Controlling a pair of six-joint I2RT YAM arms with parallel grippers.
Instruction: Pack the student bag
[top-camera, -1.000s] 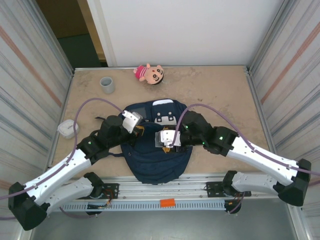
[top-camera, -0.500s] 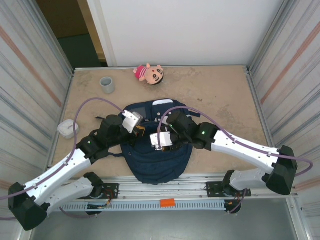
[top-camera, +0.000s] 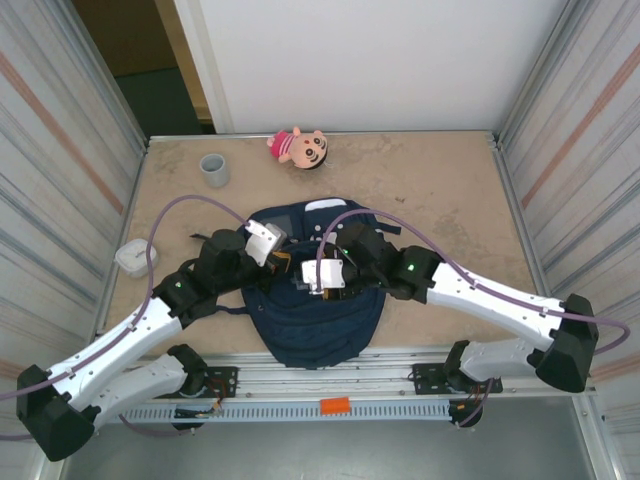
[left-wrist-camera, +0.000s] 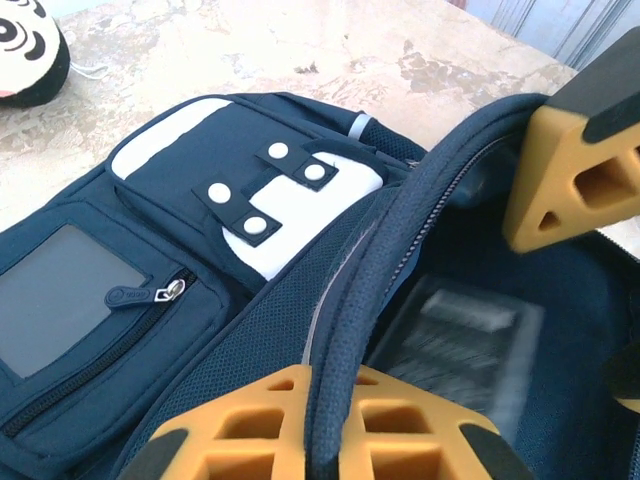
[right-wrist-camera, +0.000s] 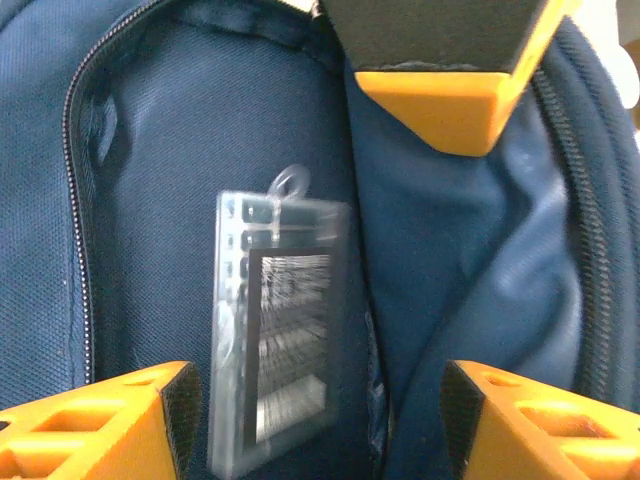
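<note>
The student bag is lying unzipped at the near edge of the counter; the left pincer, jaws closed, is gripping its rim; the right pincer is hovering wide open over a clear packet lying inside; farther off, a white case, grey cup and plush doll are waiting unpacked.

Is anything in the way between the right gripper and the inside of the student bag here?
Nothing visible. The right gripper, jaws open, looks straight into the student bag's unzipped compartment, where a clear packet lies. The zip rim runs between the left gripper's jaws, off to one side.
</note>
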